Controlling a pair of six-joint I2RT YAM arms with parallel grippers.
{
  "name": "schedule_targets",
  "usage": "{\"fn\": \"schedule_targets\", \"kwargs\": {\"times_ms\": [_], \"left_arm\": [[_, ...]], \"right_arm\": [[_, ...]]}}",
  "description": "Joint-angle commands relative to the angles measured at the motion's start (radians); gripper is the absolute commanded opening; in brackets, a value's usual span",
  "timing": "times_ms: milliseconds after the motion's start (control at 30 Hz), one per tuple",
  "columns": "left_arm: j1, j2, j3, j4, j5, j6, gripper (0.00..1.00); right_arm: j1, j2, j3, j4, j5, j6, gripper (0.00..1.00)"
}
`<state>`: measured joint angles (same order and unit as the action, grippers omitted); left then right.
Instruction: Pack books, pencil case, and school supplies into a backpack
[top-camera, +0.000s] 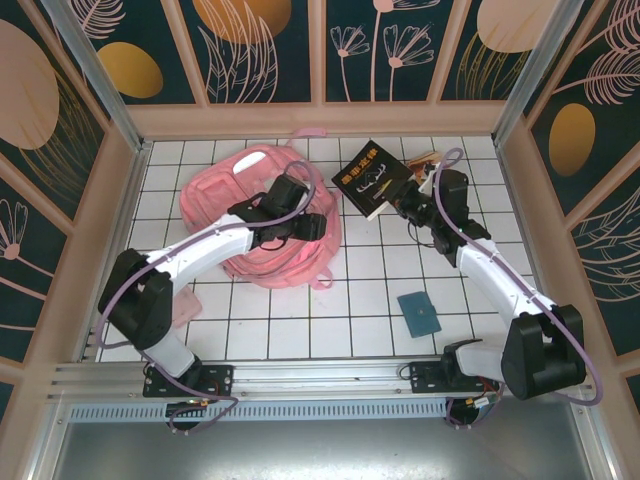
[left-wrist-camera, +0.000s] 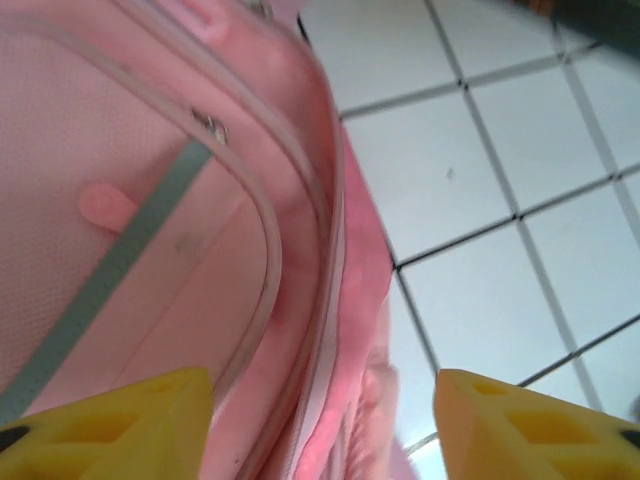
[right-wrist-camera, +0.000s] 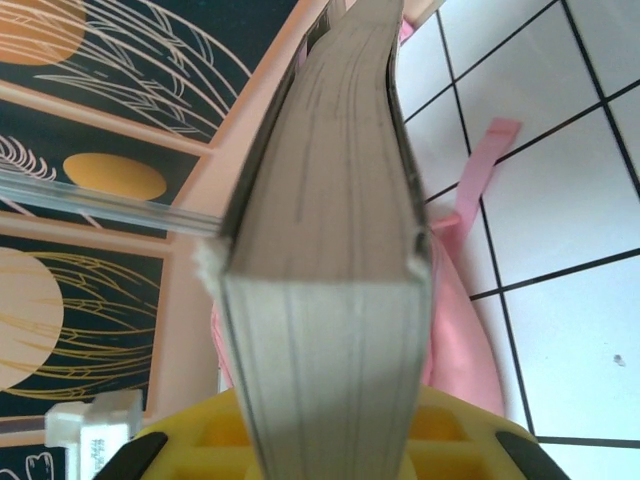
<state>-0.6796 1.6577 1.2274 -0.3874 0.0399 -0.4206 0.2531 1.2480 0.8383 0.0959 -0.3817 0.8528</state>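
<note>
The pink backpack (top-camera: 250, 200) lies on the white tiled table, left of centre. My left gripper (top-camera: 318, 228) hovers over its right edge. In the left wrist view the gripper (left-wrist-camera: 325, 400) is open, its yellow fingers (left-wrist-camera: 120, 425) apart, with the backpack's zip seam and side (left-wrist-camera: 150, 200) between them and untouched. My right gripper (top-camera: 403, 203) is shut on a book with a black cover, held tilted above the table right of the backpack. In the right wrist view the book's page edges (right-wrist-camera: 320, 250) stick out from the gripper (right-wrist-camera: 320, 420), with pink backpack fabric (right-wrist-camera: 455, 330) behind.
A flat teal item (top-camera: 419, 312) lies on the tiles near the right arm. A pink object (top-camera: 185, 308) sits beside the left arm's lower link. A pink strap (top-camera: 310, 133) reaches the back wall. Patterned walls enclose the table (top-camera: 380, 270) on three sides.
</note>
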Motion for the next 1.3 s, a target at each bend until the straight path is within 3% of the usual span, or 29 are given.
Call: {"fn": "schedule_targets", "kwargs": {"times_ms": [0,167,400,500,800,1133,1267], "left_arm": [[0.002,0.049,0.040,-0.142,0.001,0.092,0.56],[0.001,0.113,0.072,-0.171,0.076,0.134,0.44],[0.001,0.179,0.126,-0.190,0.088,0.159,0.33],[0.001,0.191,0.149,-0.200,0.077,0.164,0.21],[0.001,0.089,0.247,-0.227,-0.086,0.156,0.00],[0.001,-0.070,0.277,-0.092,-0.427,0.068,0.00],[0.000,-0.100,0.269,-0.013,-0.465,0.063,0.00]], "right_arm": [[-0.011,-0.053,0.001,0.046,0.010,-0.032,0.09],[-0.015,-0.054,-0.004,0.042,0.011,-0.027,0.09],[-0.015,-0.065,-0.009,0.035,0.021,-0.026,0.09],[-0.015,-0.075,-0.008,0.022,0.031,-0.036,0.09],[-0.028,-0.156,-0.031,-0.025,0.004,-0.071,0.09],[-0.028,-0.226,-0.088,0.015,-0.184,-0.052,0.10],[-0.016,-0.192,-0.098,0.056,-0.271,0.008,0.10]]}}
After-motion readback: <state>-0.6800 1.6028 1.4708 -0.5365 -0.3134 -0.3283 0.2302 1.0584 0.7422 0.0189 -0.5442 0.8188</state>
